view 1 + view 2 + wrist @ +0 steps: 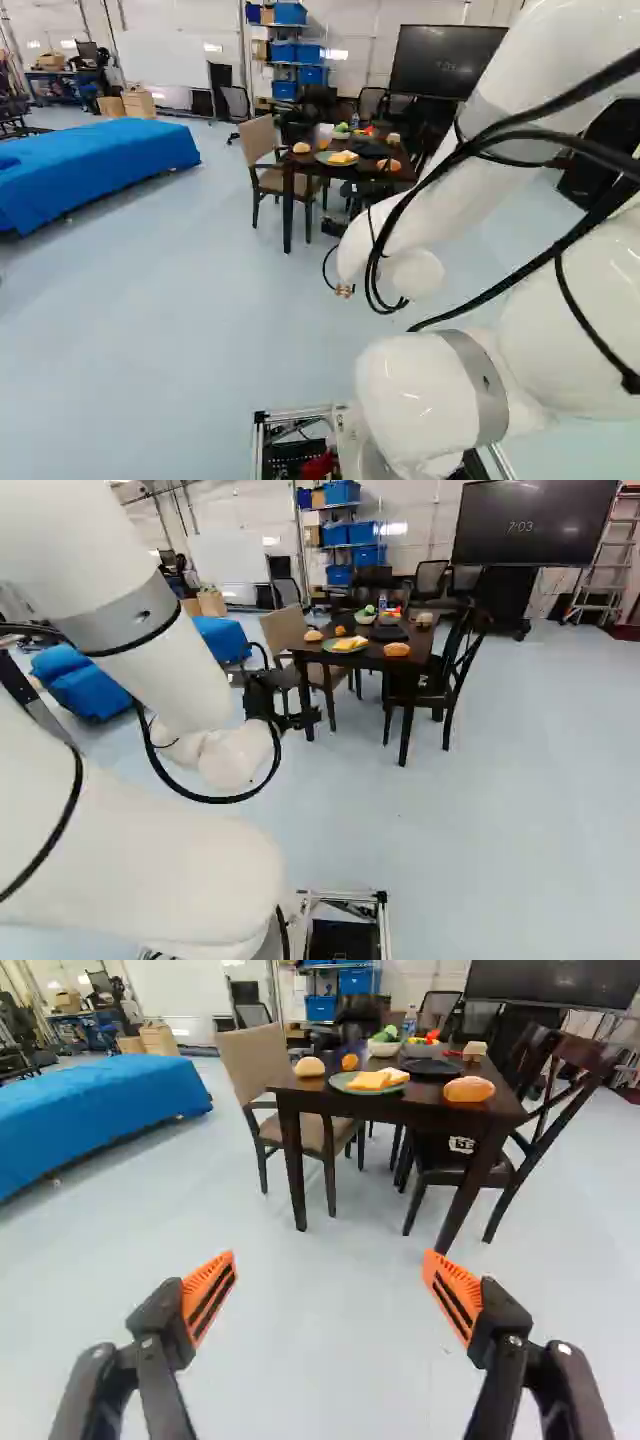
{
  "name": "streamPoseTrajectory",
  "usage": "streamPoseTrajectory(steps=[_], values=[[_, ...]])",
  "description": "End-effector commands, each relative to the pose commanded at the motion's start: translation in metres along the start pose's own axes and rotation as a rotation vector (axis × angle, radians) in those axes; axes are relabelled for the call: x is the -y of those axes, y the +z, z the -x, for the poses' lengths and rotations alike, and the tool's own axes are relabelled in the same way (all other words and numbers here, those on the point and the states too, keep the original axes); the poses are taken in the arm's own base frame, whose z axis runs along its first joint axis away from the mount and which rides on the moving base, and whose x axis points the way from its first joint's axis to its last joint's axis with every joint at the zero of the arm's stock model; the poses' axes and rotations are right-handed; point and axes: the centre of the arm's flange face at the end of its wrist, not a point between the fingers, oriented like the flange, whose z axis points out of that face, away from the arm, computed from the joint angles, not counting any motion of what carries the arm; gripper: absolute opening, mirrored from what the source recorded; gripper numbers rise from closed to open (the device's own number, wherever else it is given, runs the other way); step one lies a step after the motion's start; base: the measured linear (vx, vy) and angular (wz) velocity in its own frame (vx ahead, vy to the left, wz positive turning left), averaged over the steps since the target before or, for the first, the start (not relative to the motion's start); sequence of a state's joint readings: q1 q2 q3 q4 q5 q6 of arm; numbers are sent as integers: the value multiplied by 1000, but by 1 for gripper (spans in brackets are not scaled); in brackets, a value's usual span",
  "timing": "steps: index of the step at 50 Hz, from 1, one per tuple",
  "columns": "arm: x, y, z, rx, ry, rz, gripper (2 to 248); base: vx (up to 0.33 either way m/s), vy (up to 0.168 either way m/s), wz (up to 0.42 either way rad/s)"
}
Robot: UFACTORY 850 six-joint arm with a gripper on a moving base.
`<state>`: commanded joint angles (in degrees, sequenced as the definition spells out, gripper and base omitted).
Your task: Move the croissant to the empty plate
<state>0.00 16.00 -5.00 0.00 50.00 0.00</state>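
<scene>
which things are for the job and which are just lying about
Job: black gripper with orange pads; oblong brown bread, probably the croissant; round black plate

Lying about: round tan bun; round green plate; flat yellow slices; small orange item

Digits "7:03" in pale figures on large dark screen (pixel 536 526).
</scene>
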Motion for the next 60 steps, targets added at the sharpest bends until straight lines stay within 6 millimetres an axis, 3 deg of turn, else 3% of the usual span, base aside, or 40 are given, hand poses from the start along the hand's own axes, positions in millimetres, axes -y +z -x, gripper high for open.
streamPoseTrajectory(steps=[47,60], values=[[0,0,0,0,0,0,247,1,0,0],[0,0,0,0,0,0,247,142,2,-5]])
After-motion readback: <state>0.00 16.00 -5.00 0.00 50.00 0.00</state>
